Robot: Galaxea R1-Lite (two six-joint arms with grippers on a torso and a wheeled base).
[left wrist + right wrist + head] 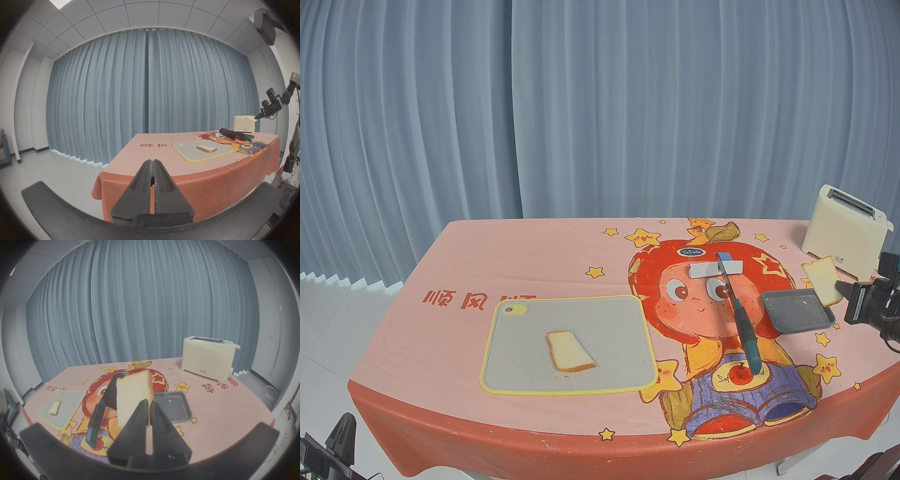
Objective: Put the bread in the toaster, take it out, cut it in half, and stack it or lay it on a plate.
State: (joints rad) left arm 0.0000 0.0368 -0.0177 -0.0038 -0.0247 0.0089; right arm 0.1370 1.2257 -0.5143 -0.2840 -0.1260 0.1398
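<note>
My right gripper (147,407) is shut on a slice of bread (134,396), holding it upright above the right part of the table. In the head view that bread slice (822,279) hangs between the dark tray (798,310) and the cream toaster (846,231), with the right gripper (842,289) at its right edge. A second bread slice (569,352) lies flat on the grey cutting board (525,356). A knife with a teal handle (740,315) rests on the cloth beside the tray. My left gripper (152,175) is shut on nothing, low off the table's front left corner.
The table carries a pink cartoon-printed cloth (550,262). The toaster stands at the far right corner, slots up. A blue curtain (600,106) hangs behind the table. A small white card (715,269) lies under the knife blade.
</note>
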